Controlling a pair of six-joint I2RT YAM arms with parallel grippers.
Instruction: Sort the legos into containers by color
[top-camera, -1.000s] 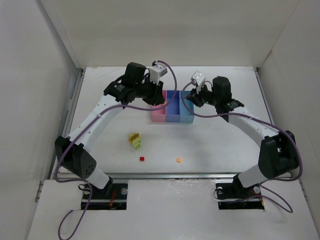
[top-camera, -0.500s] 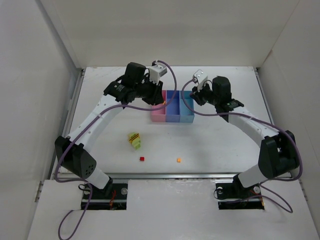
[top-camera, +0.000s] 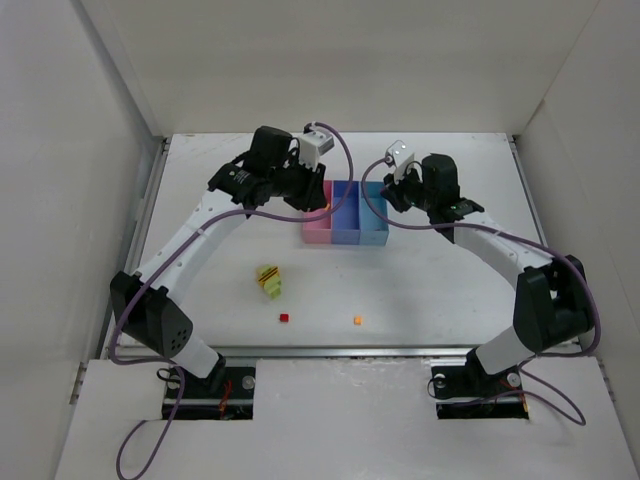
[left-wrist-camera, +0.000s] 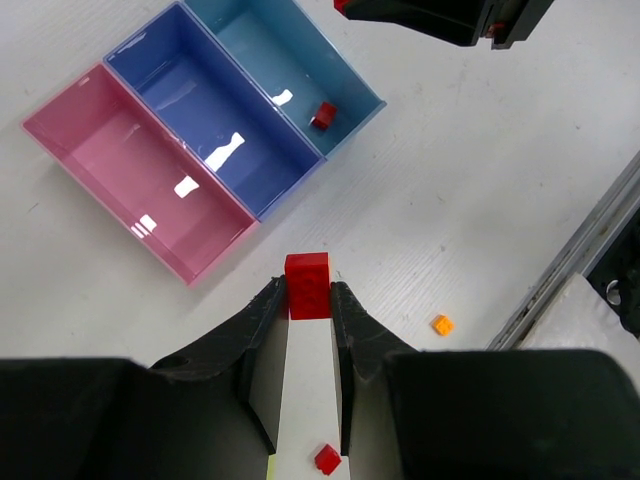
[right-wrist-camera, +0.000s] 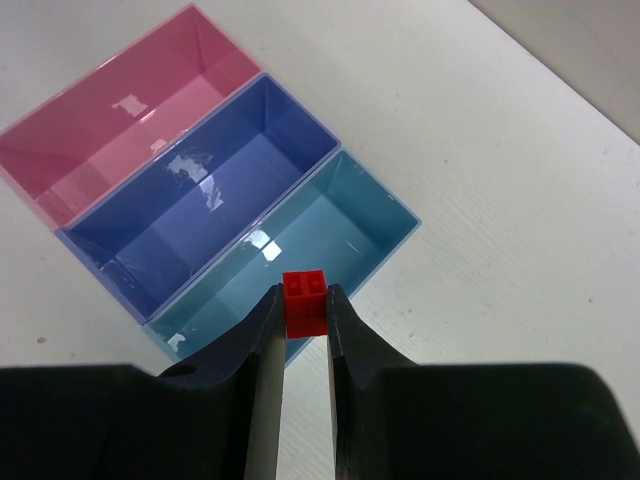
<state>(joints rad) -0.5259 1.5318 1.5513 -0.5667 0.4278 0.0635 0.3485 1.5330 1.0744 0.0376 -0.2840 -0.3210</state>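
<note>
Two red legos are aloft. My left gripper (left-wrist-camera: 306, 292) is clamped on a red brick (left-wrist-camera: 307, 283), off the tray at 6 o'clock. My right gripper (right-wrist-camera: 303, 300) pinches a second red brick (right-wrist-camera: 305, 302) over the light blue bin (right-wrist-camera: 330, 220), at its 5 o'clock wall. I'd nudge the right toward 11 o'clock, lower, then release, with the left going afterwards. That bin holds one red piece (left-wrist-camera: 323, 114). The pink bin (left-wrist-camera: 120, 165) and blue-violet bin (left-wrist-camera: 190, 100) look empty, though glare hides patches.

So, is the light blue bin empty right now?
Not empty. The left wrist view shows one small red brick lying on the floor of the light blue bin, near one end.
</note>
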